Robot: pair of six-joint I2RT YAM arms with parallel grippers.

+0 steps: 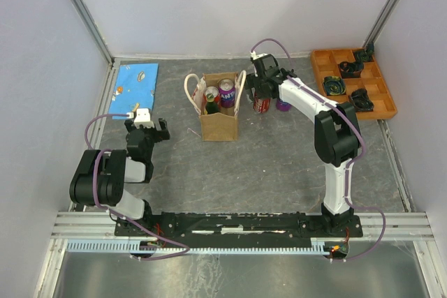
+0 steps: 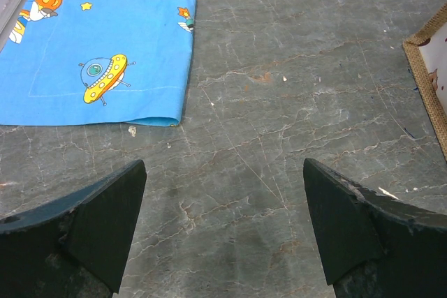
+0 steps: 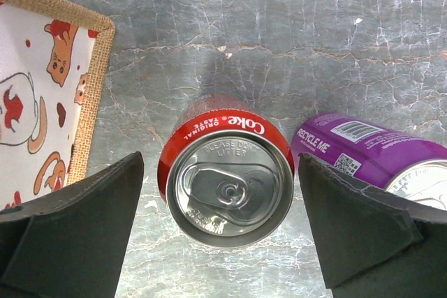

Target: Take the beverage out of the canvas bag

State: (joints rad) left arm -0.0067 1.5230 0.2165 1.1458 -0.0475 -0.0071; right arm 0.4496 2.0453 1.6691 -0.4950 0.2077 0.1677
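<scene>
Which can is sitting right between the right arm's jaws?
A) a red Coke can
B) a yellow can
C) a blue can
A: the right wrist view shows the red Coke can standing on the table between the open jaws of the right gripper.

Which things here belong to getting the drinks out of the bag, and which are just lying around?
Job: canvas bag; drinks inside it; red Coke can and purple can outside the bag; open right gripper straddling the Coke can.
Lying about: blue printed cloth; orange tray with black parts; open left gripper.
</scene>
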